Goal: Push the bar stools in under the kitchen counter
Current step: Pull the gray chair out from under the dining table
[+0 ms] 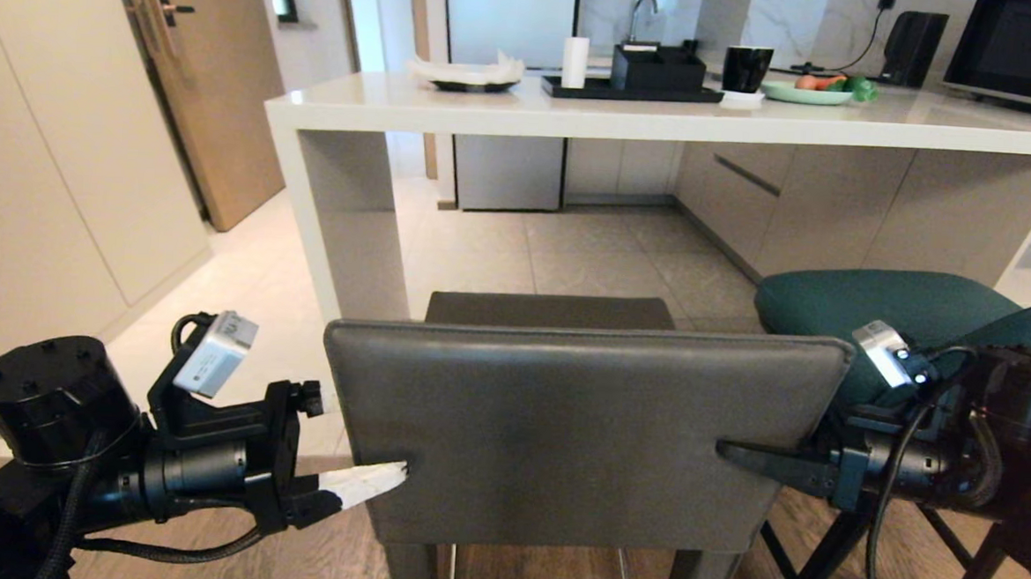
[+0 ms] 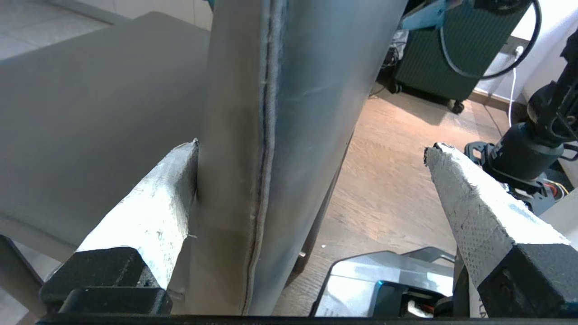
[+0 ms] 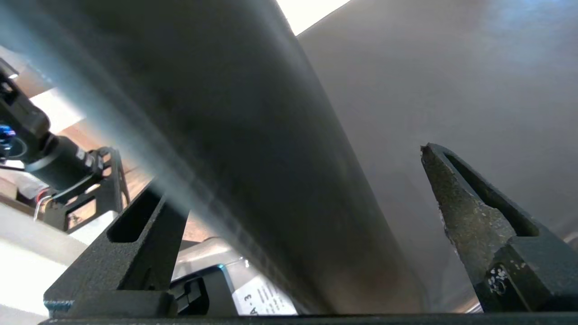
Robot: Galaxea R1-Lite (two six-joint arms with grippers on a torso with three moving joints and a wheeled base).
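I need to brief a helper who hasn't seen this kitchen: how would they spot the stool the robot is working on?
Find the long white kitchen counter; two stools stand before its opening. Take the grey stool, left of the teal stool, with the left tool and right tool open around its back's side edges. Only it has a flat rectangular grey back.
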